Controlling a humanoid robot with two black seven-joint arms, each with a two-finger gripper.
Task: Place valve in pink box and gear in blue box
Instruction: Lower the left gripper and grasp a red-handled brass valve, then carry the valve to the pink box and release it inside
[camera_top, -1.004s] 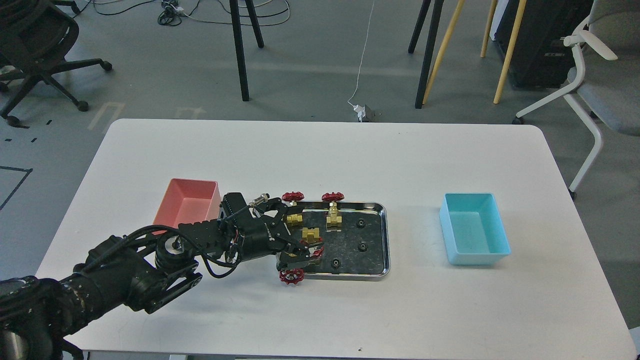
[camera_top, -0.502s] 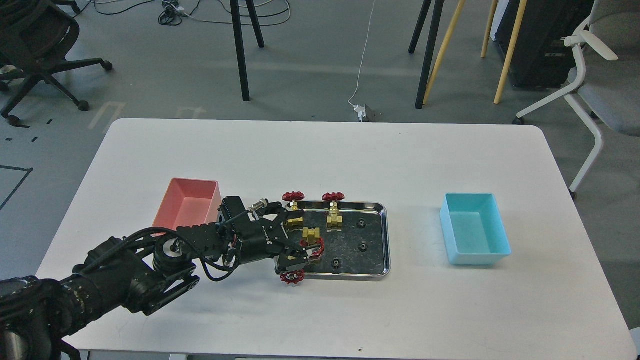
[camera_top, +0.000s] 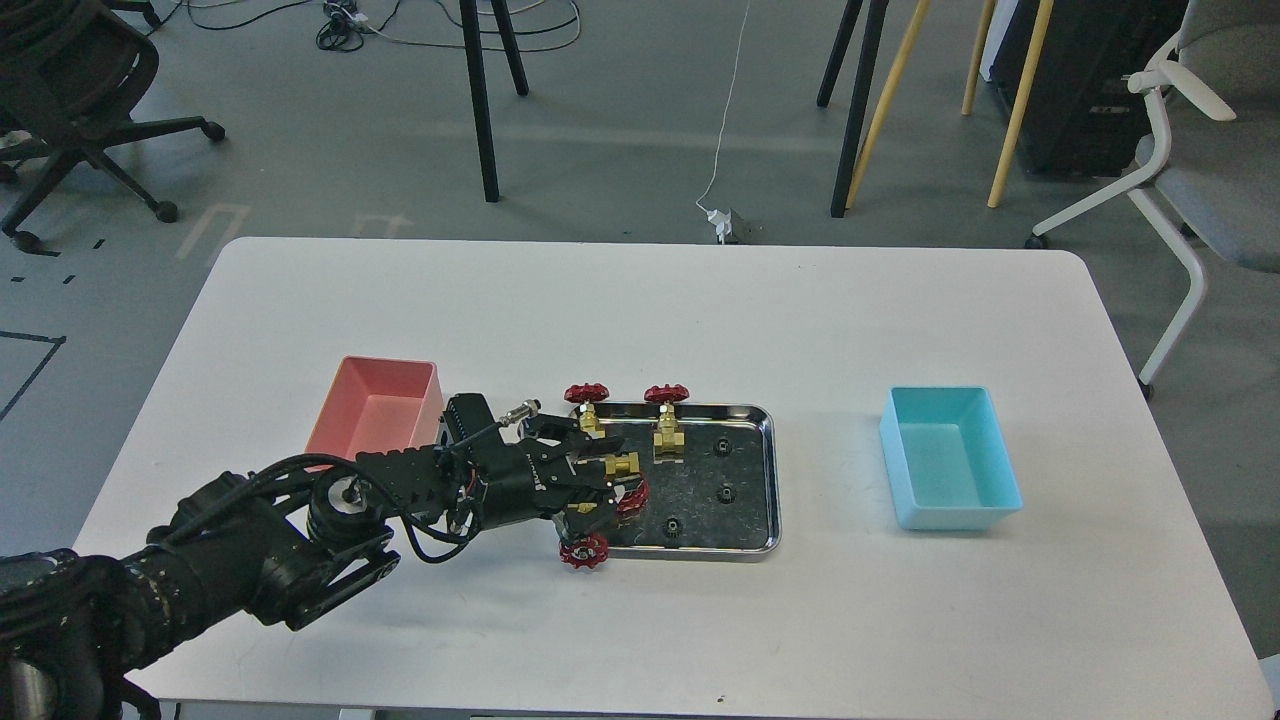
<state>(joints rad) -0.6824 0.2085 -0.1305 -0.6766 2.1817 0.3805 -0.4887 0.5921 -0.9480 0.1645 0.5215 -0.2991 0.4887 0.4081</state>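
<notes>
The left gripper (camera_top: 597, 478) had its fingers pinched around a valve (camera_top: 622, 470) lying in the steel tray (camera_top: 768, 470).

Bare table (camera_top: 840, 330) separates steel tray (camera_top: 772, 470) from blue box (camera_top: 950, 460)

Left arm (camera_top: 280, 540): matte black, thick rounded joints, ribbed plate near wrist. Loose black cables looped alongside. Small silver connector on top. Black fingers (camera_top: 585, 470) at tip.
</notes>
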